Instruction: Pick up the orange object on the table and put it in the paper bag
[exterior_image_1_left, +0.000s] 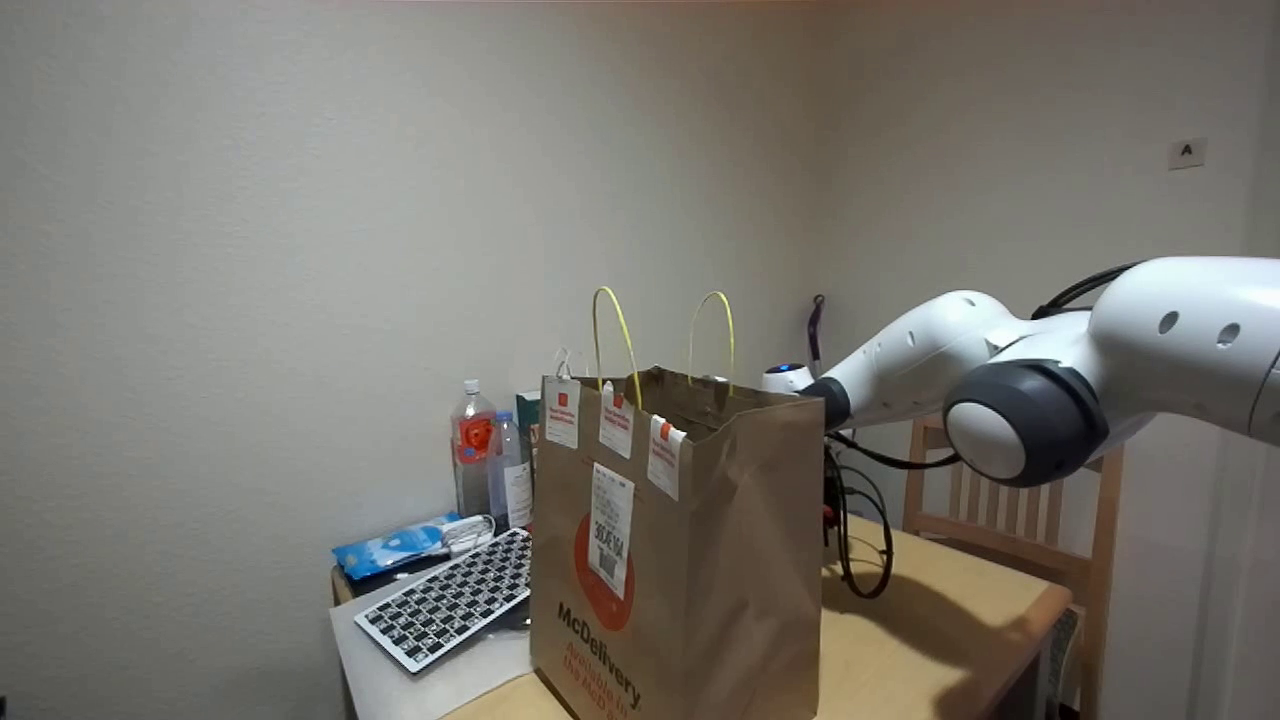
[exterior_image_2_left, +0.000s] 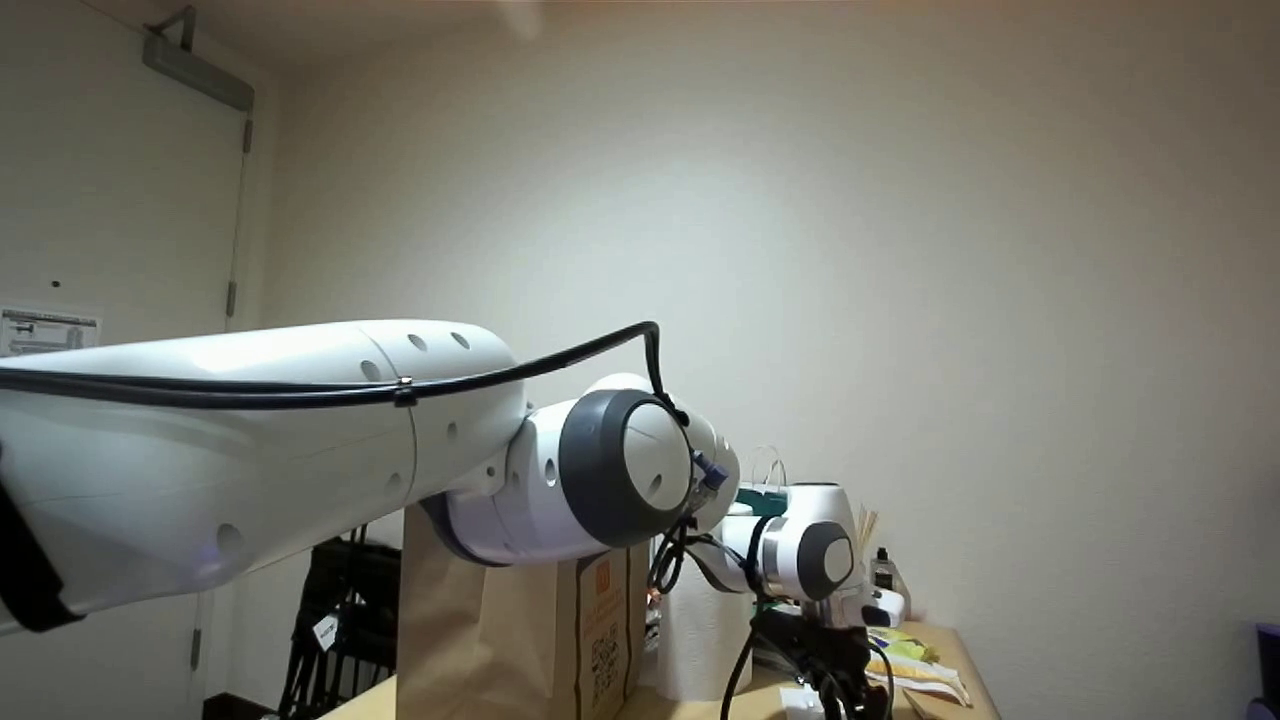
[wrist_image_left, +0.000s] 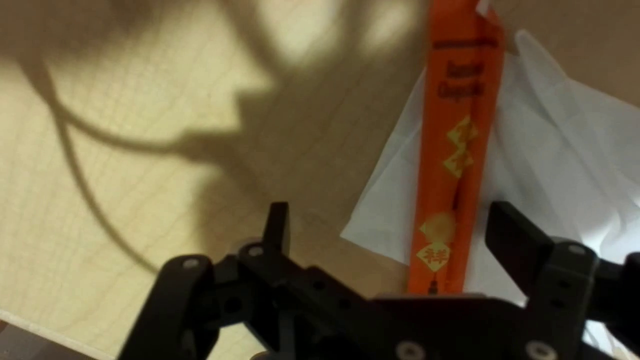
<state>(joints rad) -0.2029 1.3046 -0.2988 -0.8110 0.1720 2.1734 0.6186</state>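
Note:
The orange object (wrist_image_left: 457, 150) is a long, flat orange packet with yellow diamond prints in the wrist view. It lies partly over a white paper sheet on the tan table (wrist_image_left: 165, 100). My gripper (wrist_image_left: 390, 215) is open, one finger on each side of the packet, the right finger nearer to it. The packet's lower end is hidden behind the gripper body. In an exterior view the gripper (exterior_image_2_left: 845, 680) points down, its tips cut off by the frame. The brown paper bag stands upright in both exterior views (exterior_image_1_left: 750, 560) (exterior_image_2_left: 500, 640), its open top seen in only one. The packet is not seen in either.
White crumpled paper (wrist_image_left: 565, 150) lies under and right of the packet. A paper towel roll (exterior_image_2_left: 700, 640) stands between bag and gripper. A keyboard (exterior_image_1_left: 450, 600), a red-labelled bottle (exterior_image_1_left: 473, 450) and a blue packet (exterior_image_1_left: 395, 547) are beside the bag. Cables (exterior_image_1_left: 870, 530) hang from the arm.

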